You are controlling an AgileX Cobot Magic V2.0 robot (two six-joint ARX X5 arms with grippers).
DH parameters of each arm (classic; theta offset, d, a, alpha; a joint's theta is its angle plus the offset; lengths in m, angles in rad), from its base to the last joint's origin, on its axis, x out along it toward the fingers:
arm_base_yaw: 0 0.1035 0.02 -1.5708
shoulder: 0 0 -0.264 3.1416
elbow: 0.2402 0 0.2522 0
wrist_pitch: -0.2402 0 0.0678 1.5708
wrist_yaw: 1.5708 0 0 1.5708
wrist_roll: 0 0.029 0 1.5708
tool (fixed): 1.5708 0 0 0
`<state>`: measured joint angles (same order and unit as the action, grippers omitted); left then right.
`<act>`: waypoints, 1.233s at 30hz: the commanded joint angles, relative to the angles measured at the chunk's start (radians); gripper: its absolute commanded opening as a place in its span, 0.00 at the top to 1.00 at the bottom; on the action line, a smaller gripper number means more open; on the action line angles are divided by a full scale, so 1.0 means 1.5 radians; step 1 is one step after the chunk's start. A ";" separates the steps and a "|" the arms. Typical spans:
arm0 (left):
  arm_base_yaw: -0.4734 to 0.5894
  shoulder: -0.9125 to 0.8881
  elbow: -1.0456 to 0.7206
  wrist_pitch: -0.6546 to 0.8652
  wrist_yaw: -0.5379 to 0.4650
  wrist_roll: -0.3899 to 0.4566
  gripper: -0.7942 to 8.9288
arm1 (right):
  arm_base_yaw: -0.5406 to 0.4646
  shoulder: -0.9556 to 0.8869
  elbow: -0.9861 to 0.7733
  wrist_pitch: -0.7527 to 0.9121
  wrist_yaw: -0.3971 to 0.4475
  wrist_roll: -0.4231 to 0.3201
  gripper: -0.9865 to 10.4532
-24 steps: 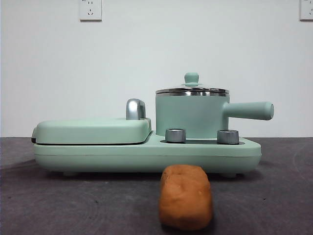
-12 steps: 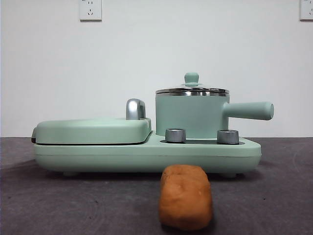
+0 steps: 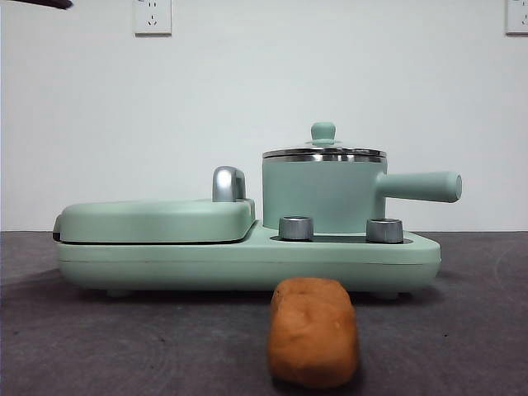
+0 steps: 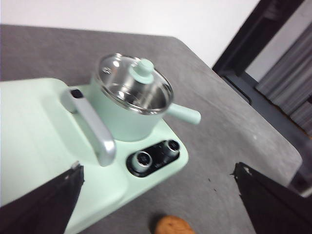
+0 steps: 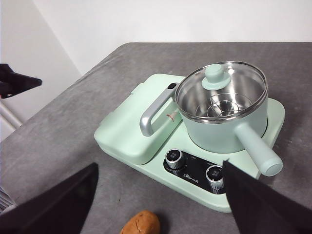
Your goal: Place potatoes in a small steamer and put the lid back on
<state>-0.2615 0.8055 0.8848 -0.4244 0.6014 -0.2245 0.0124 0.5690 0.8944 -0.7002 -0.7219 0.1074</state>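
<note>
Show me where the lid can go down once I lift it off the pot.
Bare grey table lies beside the grill cover's outer edge, and more beyond the steamer's handle. The strip in front of the dials is crowded: the potato lies there. The lid sits on the steamer; both grippers, left and right, are high, open.

The lid (image 3: 323, 152) covers the small steamer (image 3: 323, 196); bare table (image 3: 124, 346) flanks the potato (image 3: 313, 332).

Flat mint-green hinged grill plate (image 3: 157, 221) closed, curved chrome handle (image 3: 228, 183) at its right end. Two steel knobs (image 3: 296, 228) on the mint-green base (image 3: 247, 262) right of it. Dark grey table (image 3: 124, 346) underneath. White wall sockets (image 3: 153, 16) above.
</note>
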 commanded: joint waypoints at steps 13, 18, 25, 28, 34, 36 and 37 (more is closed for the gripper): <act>-0.126 0.275 0.241 -0.065 -0.027 0.041 0.40 | 0.001 0.003 0.011 -0.007 0.000 -0.007 0.55; -0.171 0.397 0.373 -0.123 -0.096 0.090 0.40 | 0.001 0.003 0.011 -0.007 0.001 -0.007 0.55; -0.220 0.560 0.528 -0.134 -0.194 0.108 0.40 | 0.001 0.003 0.011 -0.007 0.000 -0.007 0.55; -0.242 0.622 0.570 -0.106 -0.234 0.130 0.40 | 0.001 0.003 0.011 -0.007 0.000 -0.007 0.55; -0.267 0.713 0.608 -0.032 -0.303 0.162 0.40 | 0.001 0.003 0.011 -0.007 0.000 -0.007 0.55; -0.268 0.732 0.609 0.002 -0.310 0.162 0.40 | 0.001 0.003 0.011 -0.007 0.000 -0.007 0.55; -0.269 0.742 0.609 0.020 -0.311 0.162 0.40 | 0.001 0.003 0.011 -0.007 0.000 -0.007 0.55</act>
<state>-0.6567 1.8965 1.7664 -0.4229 0.1383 0.0002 0.0124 0.5690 0.8944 -0.7177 -0.7219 0.1074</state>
